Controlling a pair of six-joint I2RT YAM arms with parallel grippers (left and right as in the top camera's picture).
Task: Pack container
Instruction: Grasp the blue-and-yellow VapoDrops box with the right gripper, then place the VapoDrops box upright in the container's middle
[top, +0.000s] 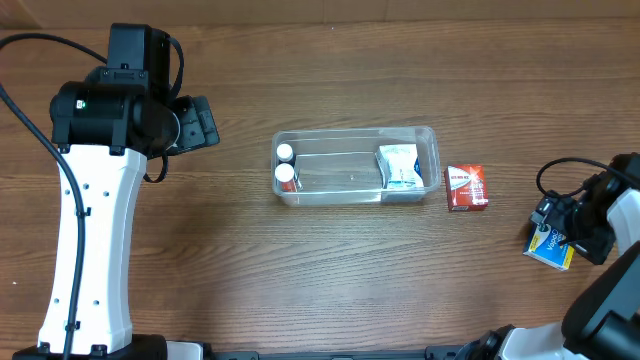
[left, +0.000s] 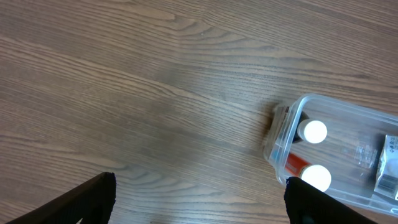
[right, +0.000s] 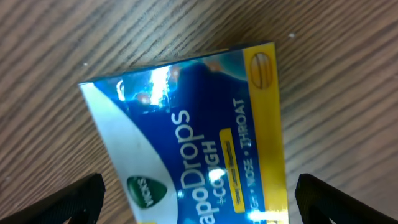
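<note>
the container (top: 340, 172) sits mid counter (top: 300, 290), light, thin-walled, probably flexy. at its 4 o'clock the glossy cough-drop box (right: 199, 143), light and stiff, lies under the right pincer (right: 202, 202), spread wide; grip its long edges. left pincer (left: 202, 202) wide, empty.

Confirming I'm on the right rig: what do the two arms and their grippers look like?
Left arm: a long white link with small dark dots, black rounded joint housings, a green light and black cables. Right arm: a white link, a black wrist and a looped black cable. The fingers are black on both.
</note>
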